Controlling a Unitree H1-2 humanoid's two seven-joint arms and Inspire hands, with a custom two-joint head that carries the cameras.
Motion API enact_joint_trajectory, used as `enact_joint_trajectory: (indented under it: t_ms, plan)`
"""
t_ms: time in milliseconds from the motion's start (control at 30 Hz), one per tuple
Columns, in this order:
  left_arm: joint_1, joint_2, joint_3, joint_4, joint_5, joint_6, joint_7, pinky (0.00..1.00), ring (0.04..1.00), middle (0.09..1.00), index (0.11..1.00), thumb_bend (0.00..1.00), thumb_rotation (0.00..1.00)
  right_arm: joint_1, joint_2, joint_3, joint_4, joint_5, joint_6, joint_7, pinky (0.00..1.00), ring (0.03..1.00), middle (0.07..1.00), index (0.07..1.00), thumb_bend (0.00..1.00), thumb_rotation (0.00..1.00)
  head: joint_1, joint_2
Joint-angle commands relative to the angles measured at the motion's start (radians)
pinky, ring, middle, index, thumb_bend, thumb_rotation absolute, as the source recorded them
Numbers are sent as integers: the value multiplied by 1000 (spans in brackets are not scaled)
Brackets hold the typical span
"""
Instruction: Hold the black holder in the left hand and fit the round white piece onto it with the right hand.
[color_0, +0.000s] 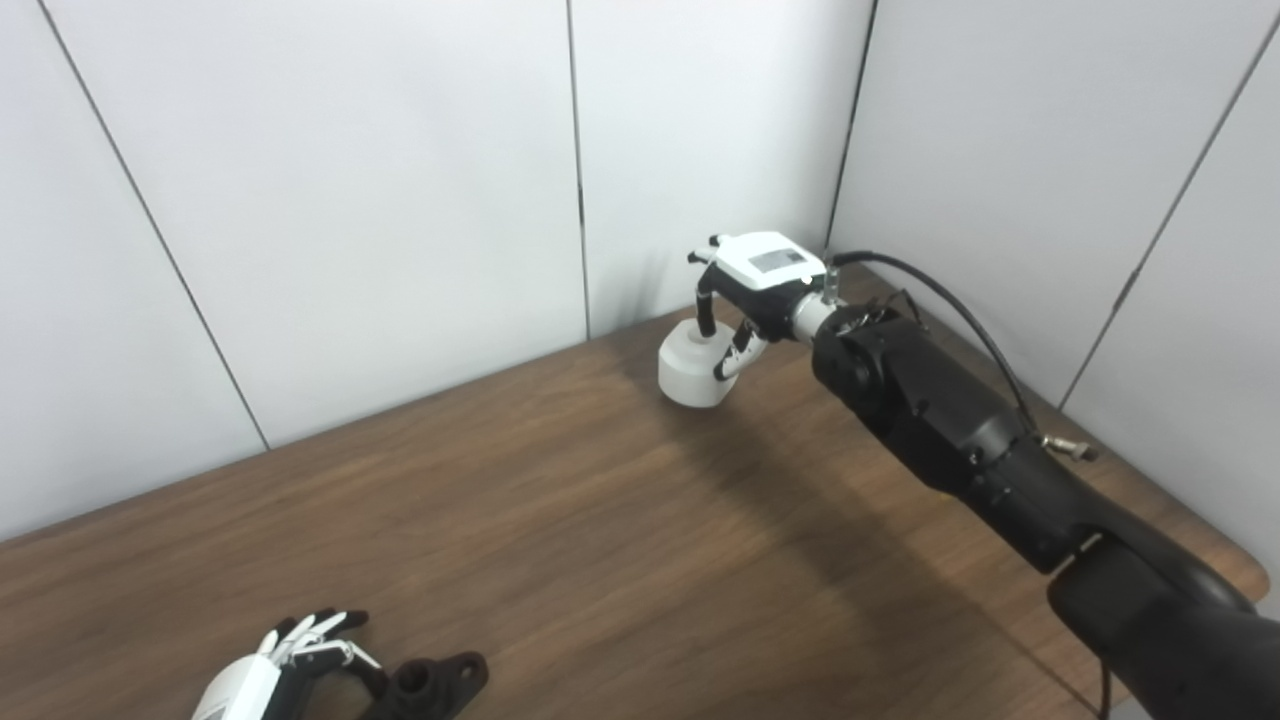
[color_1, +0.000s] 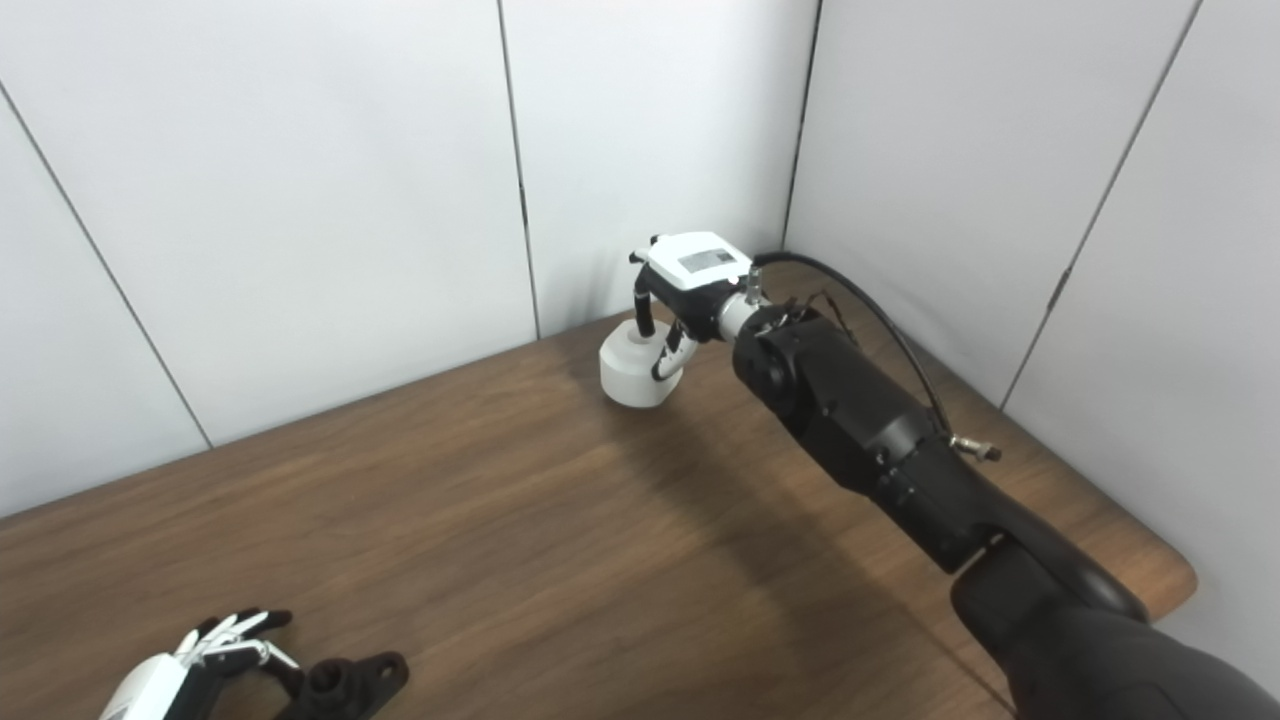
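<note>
At the desk's (color_0: 560, 520) far right corner the right hand (color_0: 752, 290) is clamped on the white piece (color_0: 692, 368). At the near left edge the left hand (color_0: 285, 665) touches the black holder (color_0: 430, 685); whether it grips, I cannot tell.

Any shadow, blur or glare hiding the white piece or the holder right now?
Left eye view: the right arm's soft shadow crosses the table, the white piece stays sharp, no glare. Right eye view: the black holder is dark, cut by the bottom edge.
</note>
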Motion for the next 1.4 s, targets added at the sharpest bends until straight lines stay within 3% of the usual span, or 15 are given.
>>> enact_joint_trajectory:
  t_ms: [0, 367, 567, 600, 633, 800, 1000, 1233, 1367]
  plan:
    - [9, 14, -1, -6, -6, 14, -27, 1000, 928, 878, 481, 515, 39, -36, -27, -26, -30, 7, -15, -19, 973, 1000, 947, 482, 512, 139, -1, 0]
    - [5, 12, -1, 7, -14, 8, -25, 1000, 927, 880, 481, 515, 39, -41, -32, -30, -47, 7, 8, 24, 962, 1000, 949, 482, 513, 141, -2, -8]
    - [-1, 9, -5, 29, -9, -7, -13, 1000, 919, 875, 481, 515, 40, -45, -22, -49, -58, 36, 50, 67, 996, 1000, 964, 492, 515, 157, 8, -34]
    - [-2, 7, -5, 33, -9, -10, -11, 1000, 919, 874, 481, 515, 40, -48, -19, -52, -62, 40, 73, 87, 996, 1000, 983, 632, 714, 303, 10, -36]
    - [-3, 6, -5, 37, -9, -12, -10, 1000, 918, 873, 481, 515, 40, -51, -16, -54, -64, 43, 90, 100, 998, 1000, 991, 702, 798, 367, 11, -38]
    - [-14, 1, -9, 59, -6, -21, -3, 1000, 912, 870, 481, 515, 40, -63, 8, -67, -92, 32, 223, 169, 986, 1000, 1000, 872, 951, 492, 17, -56]
    - [-26, -8, -17, 81, -1, -23, 5, 1000, 910, 869, 481, 515, 40, -45, 128, -239, -170, -56, 248, 253, 901, 1000, 1000, 950, 1000, 538, 26, -70]
    - [-35, -10, -23, 87, -6, -25, 3, 1000, 905, 865, 480, 515, 41, -26, 315, -456, -273, -289, 248, 414, 795, 1000, 1000, 966, 1000, 600, 33, -76]
    - [-36, -10, -23, 88, -7, -29, 6, 1000, 897, 859, 480, 515, 41, -17, 360, -489, -278, -336, 247, 443, 759, 990, 1000, 974, 1000, 631, 32, -80]
